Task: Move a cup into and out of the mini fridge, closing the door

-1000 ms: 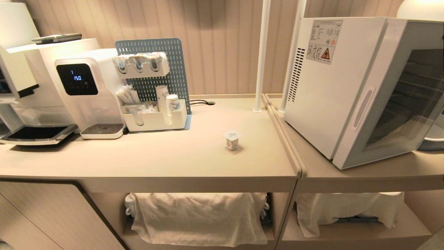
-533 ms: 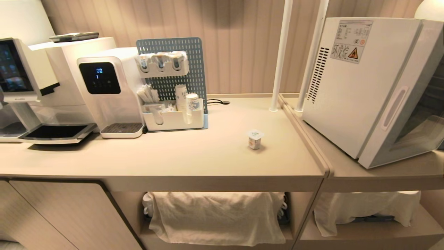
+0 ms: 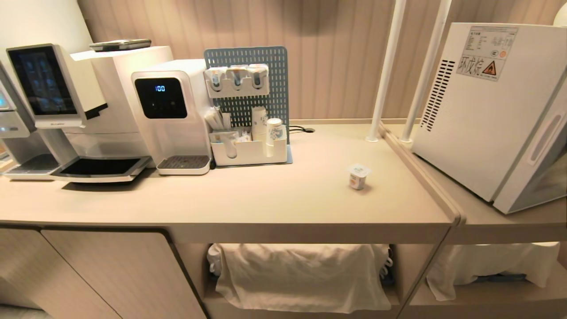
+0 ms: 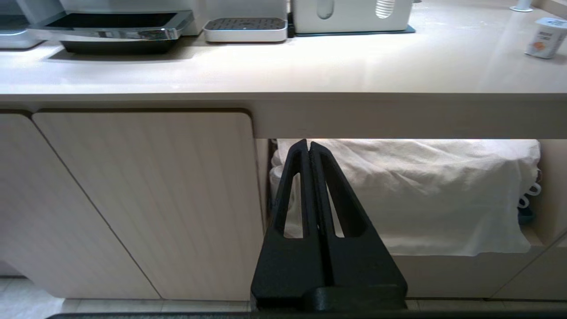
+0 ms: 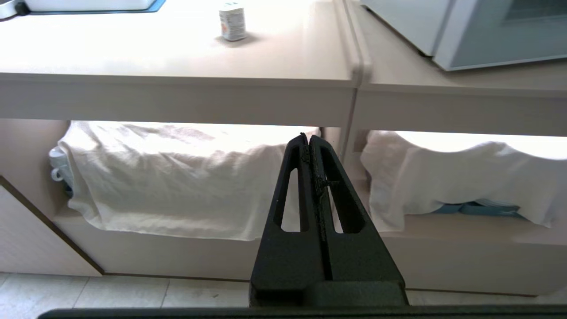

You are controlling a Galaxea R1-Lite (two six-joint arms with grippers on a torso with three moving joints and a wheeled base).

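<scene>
The small white cup (image 3: 358, 176) with a square foil lid and an orange mark stands alone on the beige counter (image 3: 248, 199); the wrist views also catch the cup (image 4: 545, 37) (image 5: 232, 21). The white mini fridge (image 3: 485, 106) sits on the adjoining counter at the right, its door (image 3: 538, 146) closed at the frame edge. Neither arm shows in the head view. My left gripper (image 4: 308, 146) is shut and empty, low in front of the cabinet below the counter. Shut and empty too, my right gripper (image 5: 308, 139) hangs before the open shelf.
A water dispenser (image 3: 170, 110) with a black display, a coffee machine (image 3: 53, 97) and a pegboard organiser (image 3: 248, 115) with paper cups line the counter's back left. Two white poles (image 3: 385, 71) rise beside the fridge. White cloths (image 3: 301, 274) cover the shelves below.
The whole head view has shifted: everything slid to the right in the picture, so the camera turned or drove left. The cup and fridge themselves stayed put.
</scene>
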